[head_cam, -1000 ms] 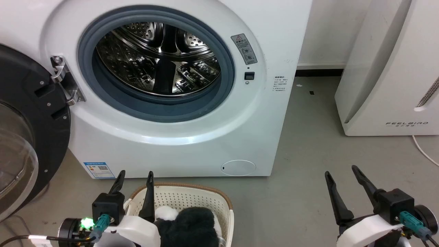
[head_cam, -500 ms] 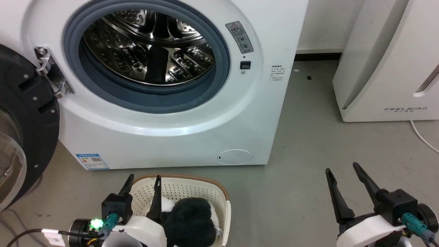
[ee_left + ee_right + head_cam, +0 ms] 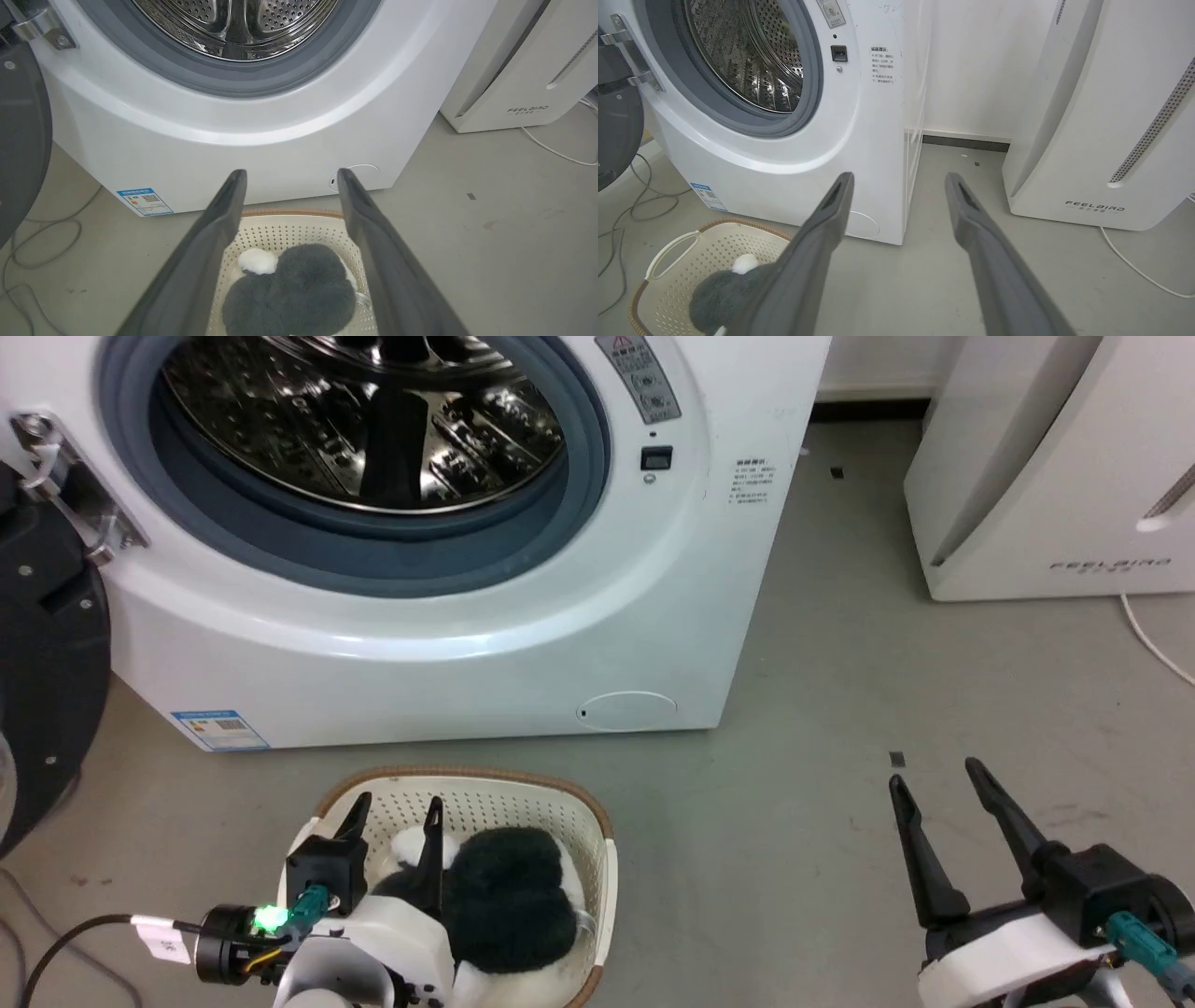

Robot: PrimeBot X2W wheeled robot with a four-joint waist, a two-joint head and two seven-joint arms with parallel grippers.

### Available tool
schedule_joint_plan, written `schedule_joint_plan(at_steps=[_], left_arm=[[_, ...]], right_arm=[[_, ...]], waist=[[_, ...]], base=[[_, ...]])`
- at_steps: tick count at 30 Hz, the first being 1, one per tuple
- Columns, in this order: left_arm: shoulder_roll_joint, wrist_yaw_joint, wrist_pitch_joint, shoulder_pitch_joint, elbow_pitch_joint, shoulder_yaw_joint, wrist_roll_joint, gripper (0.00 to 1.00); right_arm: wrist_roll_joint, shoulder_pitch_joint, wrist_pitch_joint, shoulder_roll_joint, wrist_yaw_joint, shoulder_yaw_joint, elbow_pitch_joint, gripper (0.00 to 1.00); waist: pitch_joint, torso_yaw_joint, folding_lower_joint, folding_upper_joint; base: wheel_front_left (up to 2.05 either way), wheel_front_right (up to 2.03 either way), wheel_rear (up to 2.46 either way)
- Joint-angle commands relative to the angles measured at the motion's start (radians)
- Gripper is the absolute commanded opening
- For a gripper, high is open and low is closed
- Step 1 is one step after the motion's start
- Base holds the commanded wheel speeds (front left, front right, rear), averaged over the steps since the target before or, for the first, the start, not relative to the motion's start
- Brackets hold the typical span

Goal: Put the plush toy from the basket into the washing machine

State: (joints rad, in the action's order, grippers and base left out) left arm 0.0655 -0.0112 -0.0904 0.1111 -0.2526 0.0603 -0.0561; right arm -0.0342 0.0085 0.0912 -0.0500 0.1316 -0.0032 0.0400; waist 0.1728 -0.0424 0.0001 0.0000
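Note:
The black-and-white plush toy [image 3: 509, 901] lies in the cream basket [image 3: 476, 793] on the floor before the washing machine [image 3: 448, 644]. The machine's porthole is open, showing the steel drum [image 3: 364, 420], and its black-rimmed door [image 3: 47, 653] is swung out to the left. My left gripper [image 3: 397, 807] hovers open over the basket's left part, fingers beside the toy. From the left wrist, the toy [image 3: 289, 291] shows between and below the fingers [image 3: 219, 224]. My right gripper [image 3: 938, 784] stands open over bare floor to the right. The right wrist view shows the basket [image 3: 696, 247] with the toy [image 3: 724, 291].
A white FEELBIRD appliance [image 3: 1055, 476] stands at the right with a white cord [image 3: 1153, 644] on the floor. Dark cables [image 3: 28, 242] lie on the floor left of the machine. Grey floor stretches between the basket and my right gripper.
The head camera has tilted down, so the basket shows more fully and the machine sits higher in view. My left gripper has reached further over the basket. The right gripper has barely moved.

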Motion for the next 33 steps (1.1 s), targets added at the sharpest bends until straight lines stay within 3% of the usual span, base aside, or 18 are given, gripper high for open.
schedule_joint_plan(at_steps=[1,19,33], left_arm=[[0.009,-0.004,-0.011,0.027,-0.024,0.005,-0.007,1.0],[0.055,-0.04,-0.032,0.201,-0.29,0.028,-0.048,1.0],[0.11,-0.067,0.035,0.367,-0.506,0.078,-0.067,1.0]], right_arm=[[-0.008,-0.026,0.011,0.0,0.0,-0.002,0.01,1.0],[-0.043,-0.064,0.049,0.0,0.0,0.003,0.036,1.0],[-0.068,-0.088,0.076,0.0,-0.001,0.01,0.06,1.0]], waist=[[0.024,-0.007,-0.0001,0.0],[0.195,-0.048,-0.0001,0.0],[0.333,-0.081,-0.0001,0.0]], base=[[0.0,0.0,0.0],[0.0,0.0,0.0],[0.0,0.0,0.0]])
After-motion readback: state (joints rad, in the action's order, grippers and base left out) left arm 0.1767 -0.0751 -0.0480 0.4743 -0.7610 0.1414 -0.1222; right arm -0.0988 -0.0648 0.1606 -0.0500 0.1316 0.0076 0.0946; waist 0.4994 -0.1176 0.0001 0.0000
